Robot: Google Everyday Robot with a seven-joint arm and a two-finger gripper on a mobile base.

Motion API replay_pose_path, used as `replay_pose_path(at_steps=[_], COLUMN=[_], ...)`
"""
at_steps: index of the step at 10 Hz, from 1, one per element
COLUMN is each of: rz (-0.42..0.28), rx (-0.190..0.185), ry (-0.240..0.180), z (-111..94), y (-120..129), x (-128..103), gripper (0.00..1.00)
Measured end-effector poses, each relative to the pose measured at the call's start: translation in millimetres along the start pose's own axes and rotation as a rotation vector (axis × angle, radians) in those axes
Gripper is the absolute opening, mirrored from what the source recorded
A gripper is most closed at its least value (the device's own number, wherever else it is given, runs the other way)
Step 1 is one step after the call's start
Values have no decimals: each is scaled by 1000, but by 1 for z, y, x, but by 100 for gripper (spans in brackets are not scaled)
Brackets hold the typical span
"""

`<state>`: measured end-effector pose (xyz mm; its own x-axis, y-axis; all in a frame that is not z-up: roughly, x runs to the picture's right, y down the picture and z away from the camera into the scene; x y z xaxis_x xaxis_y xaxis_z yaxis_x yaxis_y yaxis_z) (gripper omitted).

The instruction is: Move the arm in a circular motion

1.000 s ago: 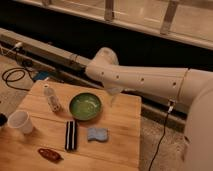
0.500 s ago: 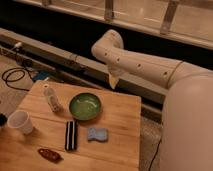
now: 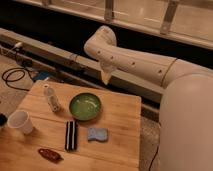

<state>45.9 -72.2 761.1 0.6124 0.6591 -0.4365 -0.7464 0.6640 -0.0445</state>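
The cream-white arm of thick rounded segments with small dark holes reaches in from the right. Its rounded elbow sits high above the table's far edge. The gripper shows as a small yellowish-tan tip that points down, above the far edge of the wooden table, just behind and right of the green bowl. It touches nothing.
On the table stand a white bottle, a white cup, a black striped bar, a blue sponge and a reddish-brown object. Black cables lie on the floor at left. A rail runs behind.
The arm has swung up and back: the elbow rose and the tip moved from above the bowl toward the table's far edge. Objects on the table have not moved.
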Motion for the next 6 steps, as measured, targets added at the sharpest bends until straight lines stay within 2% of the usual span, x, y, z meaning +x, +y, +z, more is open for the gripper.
replay_pose_path(at_steps=[2, 3, 5, 6], rz=[-32, -39, -19, -11], rx=[-25, -39, -51, -51], ry=[-27, -27, -1, 8], z=[-14, -20, -28, -29], y=[41, 67, 103, 110], x=[11, 26, 59, 69], gripper=[80, 80, 80, 80])
